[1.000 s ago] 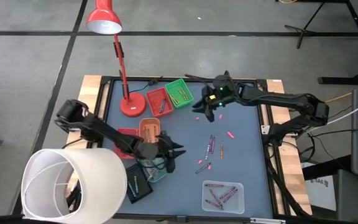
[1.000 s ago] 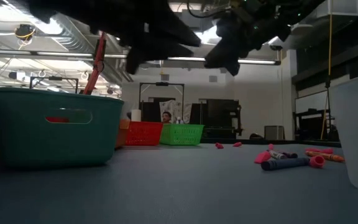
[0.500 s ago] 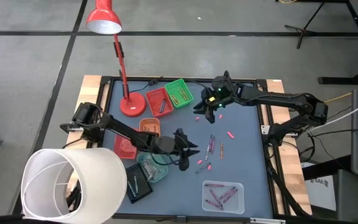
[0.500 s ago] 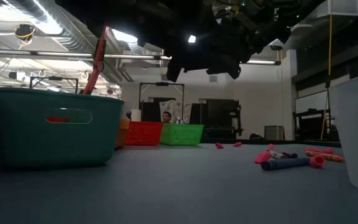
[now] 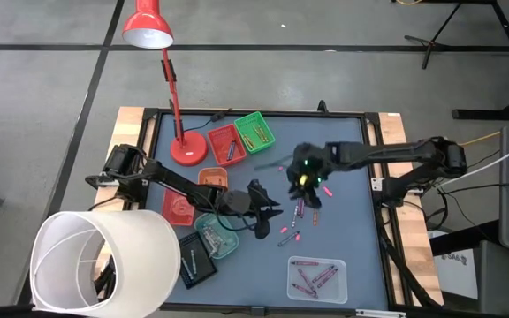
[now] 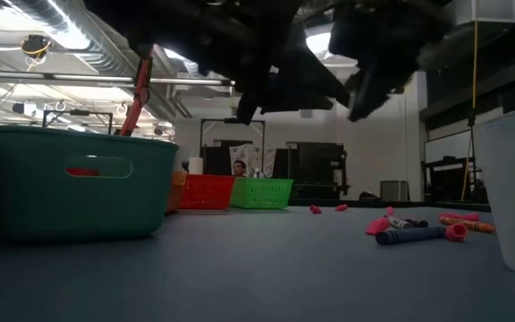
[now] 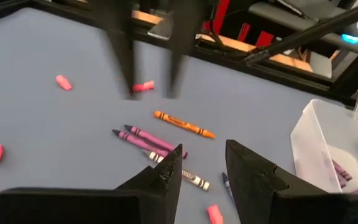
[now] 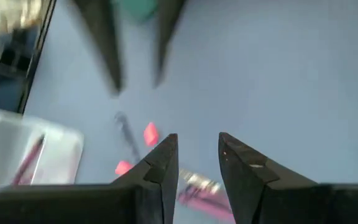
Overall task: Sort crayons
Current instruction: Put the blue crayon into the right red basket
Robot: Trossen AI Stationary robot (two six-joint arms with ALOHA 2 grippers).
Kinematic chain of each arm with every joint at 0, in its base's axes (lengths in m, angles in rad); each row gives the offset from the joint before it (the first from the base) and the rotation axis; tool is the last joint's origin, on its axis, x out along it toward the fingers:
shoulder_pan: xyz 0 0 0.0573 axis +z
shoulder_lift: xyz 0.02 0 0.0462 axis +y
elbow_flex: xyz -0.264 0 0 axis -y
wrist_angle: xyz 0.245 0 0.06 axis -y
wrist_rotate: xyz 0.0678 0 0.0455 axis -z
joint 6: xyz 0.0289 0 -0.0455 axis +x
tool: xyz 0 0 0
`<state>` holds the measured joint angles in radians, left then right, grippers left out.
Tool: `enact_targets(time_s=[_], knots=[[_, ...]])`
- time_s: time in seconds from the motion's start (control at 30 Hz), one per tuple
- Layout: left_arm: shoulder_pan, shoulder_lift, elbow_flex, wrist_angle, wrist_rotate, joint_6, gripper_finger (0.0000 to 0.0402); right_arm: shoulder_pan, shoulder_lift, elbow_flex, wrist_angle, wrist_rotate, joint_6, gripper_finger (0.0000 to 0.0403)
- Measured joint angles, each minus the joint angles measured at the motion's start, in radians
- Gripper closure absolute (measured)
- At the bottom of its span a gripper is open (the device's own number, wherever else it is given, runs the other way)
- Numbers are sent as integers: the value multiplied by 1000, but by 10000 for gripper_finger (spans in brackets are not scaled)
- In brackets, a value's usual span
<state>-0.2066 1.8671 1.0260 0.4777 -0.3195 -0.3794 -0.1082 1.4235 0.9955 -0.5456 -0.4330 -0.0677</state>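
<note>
**Camera setup**

High view: straight down, far, whole table (image 5: 352,238). Low view: tabletop level, facing the room. Wrist views: close, angled down. All share the loose crayons (image 5: 300,208) mid-table, at the low frame's right.

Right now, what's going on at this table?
Two robot arms are sorting crayons. Both end effectors hover open and empty over the loose crayons mid-table: the left end effector beside them, the right end effector just above. Some purple ones already lie in the clear tray; others sit in the green tray.
</note>
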Motion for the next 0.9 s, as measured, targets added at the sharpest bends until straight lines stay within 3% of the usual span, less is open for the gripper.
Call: enact_targets(time_s=[0.27, 0.4, 0.6, 0.9], knots=[[0, 0, 0, -95, 0, 0, 294, 202, 0, 0, -108, 135, 9, 292], [0, 0, 0, -114, 0, 0, 294, 280, 7, 0, -84, 145, 9, 292], [0, 0, 0, -111, 0, -1, 294, 373, 60, 0, -23, 283, 9, 292], [-4, 0, 0, -112, 0, -4, 294, 439, 191, 0, 32, 288, 7, 292]])
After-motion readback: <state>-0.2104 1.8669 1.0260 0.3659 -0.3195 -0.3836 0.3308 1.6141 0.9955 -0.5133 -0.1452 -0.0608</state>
